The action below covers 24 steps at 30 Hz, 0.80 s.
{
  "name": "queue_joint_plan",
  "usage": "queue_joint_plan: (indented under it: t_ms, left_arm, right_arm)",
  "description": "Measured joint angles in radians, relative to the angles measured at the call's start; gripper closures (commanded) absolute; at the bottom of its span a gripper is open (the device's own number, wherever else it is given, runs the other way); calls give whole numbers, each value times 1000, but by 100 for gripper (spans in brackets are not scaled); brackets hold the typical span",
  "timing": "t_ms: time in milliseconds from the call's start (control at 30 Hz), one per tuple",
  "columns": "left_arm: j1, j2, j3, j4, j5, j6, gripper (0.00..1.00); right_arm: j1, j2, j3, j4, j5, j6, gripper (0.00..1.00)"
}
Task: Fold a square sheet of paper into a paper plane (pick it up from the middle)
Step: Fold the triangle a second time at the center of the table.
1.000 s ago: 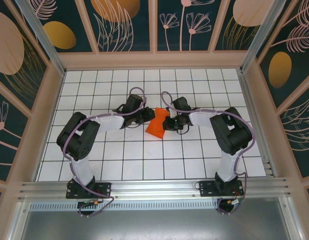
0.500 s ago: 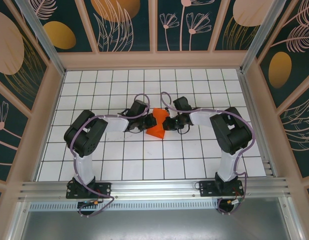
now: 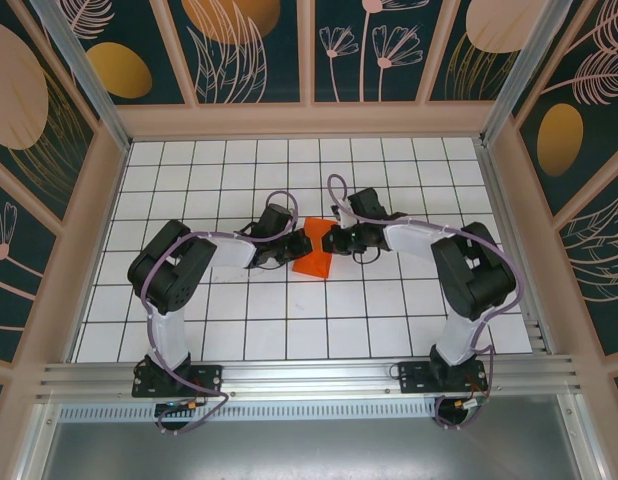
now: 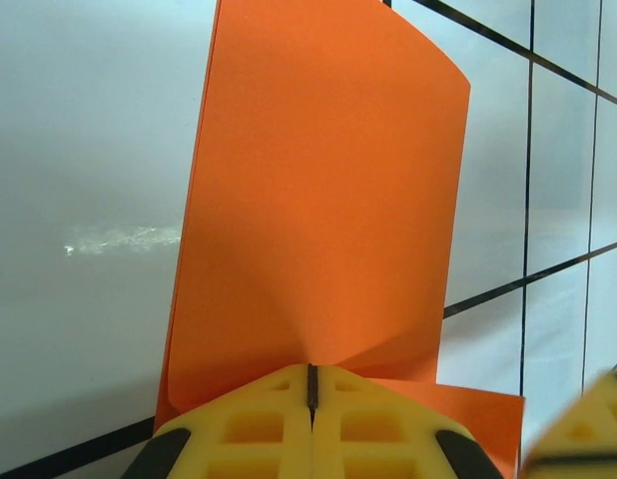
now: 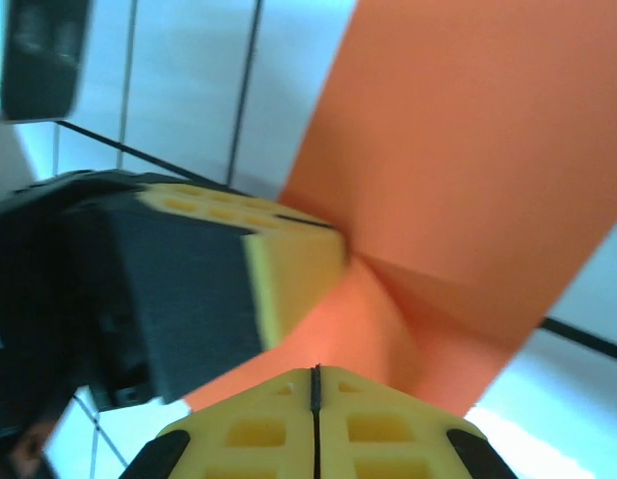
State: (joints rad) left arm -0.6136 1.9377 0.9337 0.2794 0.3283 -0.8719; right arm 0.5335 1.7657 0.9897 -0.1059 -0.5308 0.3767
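Square sheet of paper [image 3: 314, 250], bright orange and bowed upward, is found at the middle of the grid table [image 3: 189, 180]. It is pinched by one gripper. The left gripper [image 3: 293, 248] is closed tight on its edge toward the table's left. The right gripper [image 3: 335, 242] is closed, empty, above the paper. In the wrist views only the left pair of yellow pads meets with paper between.

The step in hand appears to be forming a fold. The left gripper's pinch should be kept firm, so that the thin sheet is neither torn nor pulled askew. Edges should be aligned before any crease is pressed flat.

White tiles with dark lines offer a hard, smooth surface for creasing. The table is enclosed by patterned wall panels [image 3: 249, 50], with a metal rail [image 3: 309, 375] along its near edge.
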Motion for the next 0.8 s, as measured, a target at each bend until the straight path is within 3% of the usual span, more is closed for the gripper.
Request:
queue_joint_plan:
  t_ms: [333, 800]
  left_arm:
    - [0, -2, -17, 32, -3, -16, 97]
    - [0, -2, -19, 35, -14, -39, 98]
  right_arm:
    - [103, -5, -15, -22, 12, 79, 95]
    - [116, 40, -15, -88, 61, 85, 96]
